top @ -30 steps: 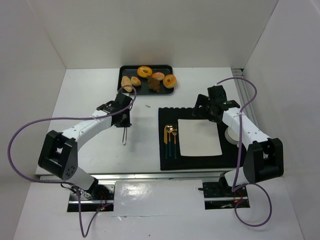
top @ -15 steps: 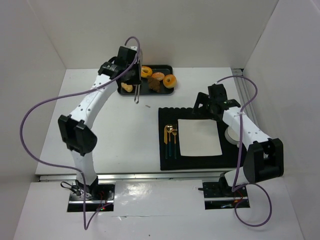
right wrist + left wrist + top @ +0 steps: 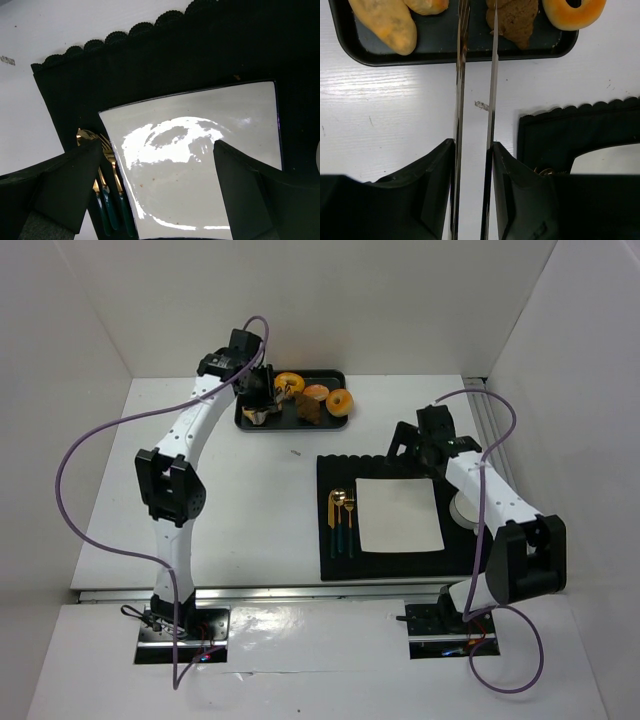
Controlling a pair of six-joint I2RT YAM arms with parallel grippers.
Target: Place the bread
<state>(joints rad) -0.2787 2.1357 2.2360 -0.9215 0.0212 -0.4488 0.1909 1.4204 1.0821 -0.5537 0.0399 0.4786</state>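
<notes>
The bread [image 3: 316,392] is a round golden bun lying on the black tray [image 3: 342,423] between two orange doughnuts; the left wrist view does not show it. My left gripper [image 3: 262,388] [image 3: 472,145] hangs over the tray's left part, shut on a pair of metal tongs [image 3: 461,75]. The two tong blades run out over the tray's near rim with a narrow gap between them, and their tips leave the frame's top. My right gripper [image 3: 420,445] [image 3: 157,150] stands open and empty above the white plate [image 3: 200,165].
The tray also holds a long tan roll [image 3: 385,22], another golden piece [image 3: 427,5], a dark brown piece [image 3: 512,20] and a doughnut [image 3: 575,10]. The plate lies on a black mat [image 3: 330,565] beside gold cutlery [image 3: 342,520]. White walls close in the table.
My left arm has swung from the table's left middle up to the tray, carrying the tongs, and has reached further over it. The right arm has not moved.
</notes>
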